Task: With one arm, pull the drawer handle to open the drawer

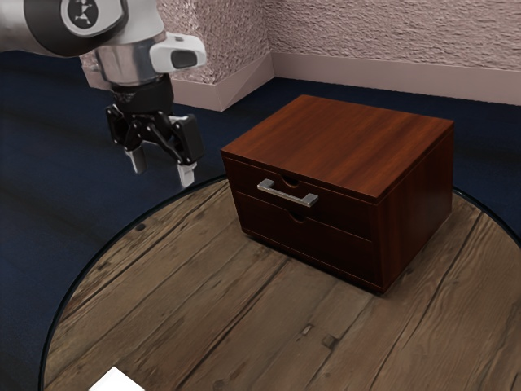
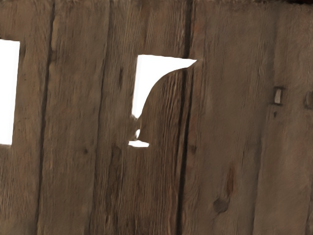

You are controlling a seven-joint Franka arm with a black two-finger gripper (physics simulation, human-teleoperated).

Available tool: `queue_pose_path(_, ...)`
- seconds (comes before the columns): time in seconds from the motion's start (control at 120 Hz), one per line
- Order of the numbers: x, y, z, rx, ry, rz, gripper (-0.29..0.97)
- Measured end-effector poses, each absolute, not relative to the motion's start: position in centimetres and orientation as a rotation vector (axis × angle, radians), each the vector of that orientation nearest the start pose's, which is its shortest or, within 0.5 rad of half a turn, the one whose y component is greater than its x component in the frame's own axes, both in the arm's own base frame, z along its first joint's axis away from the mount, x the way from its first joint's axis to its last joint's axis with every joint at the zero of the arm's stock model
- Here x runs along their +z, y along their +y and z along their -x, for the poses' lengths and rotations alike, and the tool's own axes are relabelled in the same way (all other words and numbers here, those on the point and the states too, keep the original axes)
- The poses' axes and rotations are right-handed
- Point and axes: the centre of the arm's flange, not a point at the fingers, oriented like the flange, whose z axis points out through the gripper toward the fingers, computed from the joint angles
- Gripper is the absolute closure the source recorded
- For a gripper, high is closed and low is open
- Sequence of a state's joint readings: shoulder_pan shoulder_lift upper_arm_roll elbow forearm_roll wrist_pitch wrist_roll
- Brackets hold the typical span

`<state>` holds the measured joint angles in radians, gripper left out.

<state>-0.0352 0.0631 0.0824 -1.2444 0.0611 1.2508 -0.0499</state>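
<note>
Planks (image 2: 234, 147) beneath wrist; exterior: claw (image 1: 162, 169), handle (image 1: 286, 193).

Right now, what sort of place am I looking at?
Probably a simulated indoor room: a round plank table with a small drawer cabinet on it, dark blue carpet around it, and a rough plastered wall behind.

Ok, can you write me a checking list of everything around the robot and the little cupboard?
Surface: round table of brown wooden planks.
Job's things: dark wood cabinet with two drawer fronts, both look shut; silver handle on the upper one.
Clutter: a white thing at the table's near edge.
Grippers: gripper open, holding nothing, up in the air at the exterior view's left of the cabinet, apart from the handle.
Cables: nothing seen.
Surroundings: dark blue floor, rough pinkish wall.
</note>
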Motion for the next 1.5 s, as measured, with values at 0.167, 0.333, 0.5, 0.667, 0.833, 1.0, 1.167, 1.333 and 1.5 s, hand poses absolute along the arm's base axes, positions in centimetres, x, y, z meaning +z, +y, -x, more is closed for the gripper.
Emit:
queue_pose_path(0.167, 71.9, 3.2, -53.4, 0.023, -0.174, 3.082, 0.0)
queue_pose_path(0.333, 80.4, 4.1, -49.5, -0.242, -0.608, 3.14, 0.0)
queue_pose_path(0.5, 75.1, 2.4, -55.4, -0.164, -1.017, 3.027, 0.0)
queue_pose_path(0.667, 68.7, 1.2, -57.7, -0.106, -1.312, 2.921, 0.0)
queue_pose_path(0.833, 65.2, 0.9, -57.4, -0.176, -1.59, 2.887, 0.0)
queue_pose_path(1.0, 62.4, 0.8, -57.2, -0.264, -1.805, 2.827, 0.0)
queue_pose_path(1.167, 60.9, 0.9, -57.5, -0.353, -1.966, 2.768, 0.0)
queue_pose_path(1.333, 59.8, 1.3, -57.8, -0.422, -2.089, 2.713, 0.0)
queue_pose_path(1.5, 58.6, 1.5, -58.3, -0.475, -2.183, 2.667, 0.0)
